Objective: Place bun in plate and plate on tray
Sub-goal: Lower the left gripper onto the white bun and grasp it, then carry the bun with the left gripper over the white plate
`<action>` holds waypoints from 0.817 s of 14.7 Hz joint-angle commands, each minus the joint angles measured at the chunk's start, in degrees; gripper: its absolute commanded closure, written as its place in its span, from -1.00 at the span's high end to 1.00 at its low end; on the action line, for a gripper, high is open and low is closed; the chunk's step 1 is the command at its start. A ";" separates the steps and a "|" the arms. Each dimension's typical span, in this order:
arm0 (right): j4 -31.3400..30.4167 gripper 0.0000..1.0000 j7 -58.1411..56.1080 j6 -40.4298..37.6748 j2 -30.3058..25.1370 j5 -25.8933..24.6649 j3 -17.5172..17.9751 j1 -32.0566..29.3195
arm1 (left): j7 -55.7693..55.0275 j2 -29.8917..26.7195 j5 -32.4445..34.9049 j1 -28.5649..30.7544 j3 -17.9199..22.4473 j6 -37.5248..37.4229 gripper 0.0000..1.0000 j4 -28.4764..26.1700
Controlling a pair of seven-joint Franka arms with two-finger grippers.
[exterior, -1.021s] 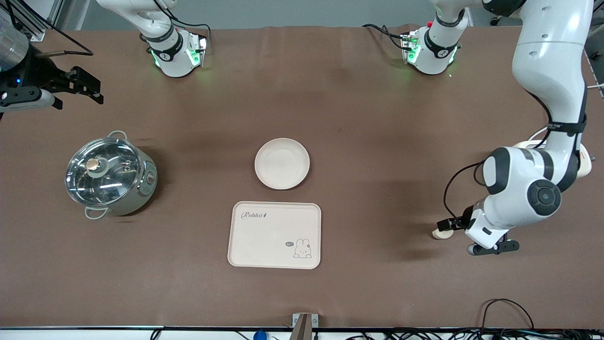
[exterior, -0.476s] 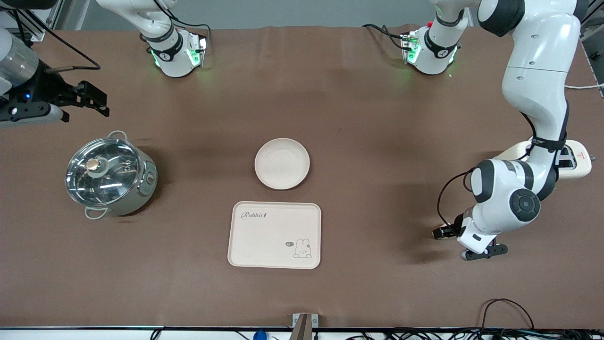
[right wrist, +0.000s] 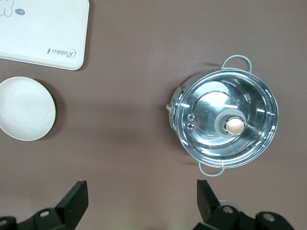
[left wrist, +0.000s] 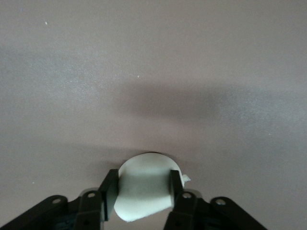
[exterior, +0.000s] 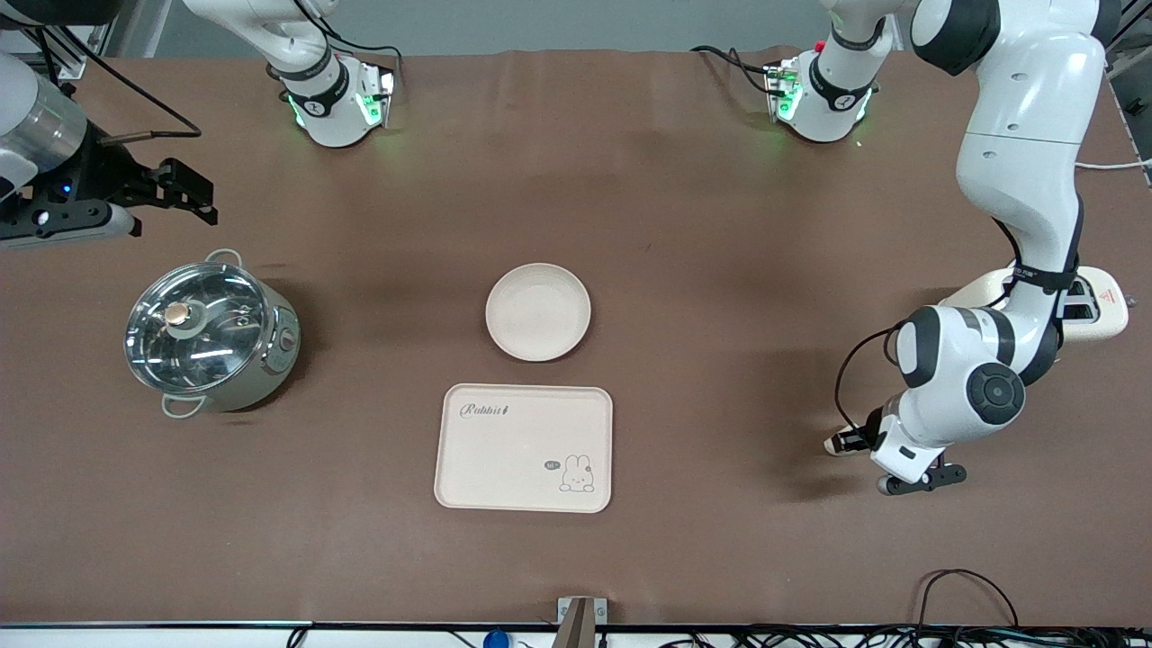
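The bun [left wrist: 144,191] is a pale lump on the brown table at the left arm's end, seen in the left wrist view. My left gripper [left wrist: 143,184] is shut on it, one finger on each side; in the front view this gripper [exterior: 844,442] is low at the table and hides most of the bun. The round cream plate [exterior: 538,311] lies empty at mid-table. The Rabbit tray [exterior: 524,447] lies empty, nearer to the front camera than the plate. My right gripper [exterior: 186,193] is open and empty, up in the air beside the pot; its wrist view shows plate [right wrist: 25,108] and tray [right wrist: 43,33].
A pale grey-green pot with a glass lid [exterior: 209,335] stands at the right arm's end, also in the right wrist view [right wrist: 225,124]. A white device [exterior: 1093,310] lies by the left arm's elbow. Cables run along the table's front edge [exterior: 963,585].
The left arm has come down over the bun, and its fingers now stand on both sides of it. The right gripper has drifted a little toward the pot.
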 commanded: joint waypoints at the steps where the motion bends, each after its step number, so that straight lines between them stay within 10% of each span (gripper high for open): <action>1: -1.29 1.00 1.05 -0.01 -0.52 -0.47 -0.28 0.68 | -1.33 1.29 1.32 -0.27 0.10 0.16 -0.29 0.64; 6: -1.29 1.00 0.61 -0.19 -0.61 -0.64 -0.37 0.33 | -1.24 0.59 1.32 -0.44 0.10 -0.19 -0.98 0.73; 12: -1.38 1.00 0.52 -0.28 -0.69 -0.64 -0.54 0.15 | -5.00 -4.41 1.41 -5.00 -0.34 -8.17 -0.99 0.64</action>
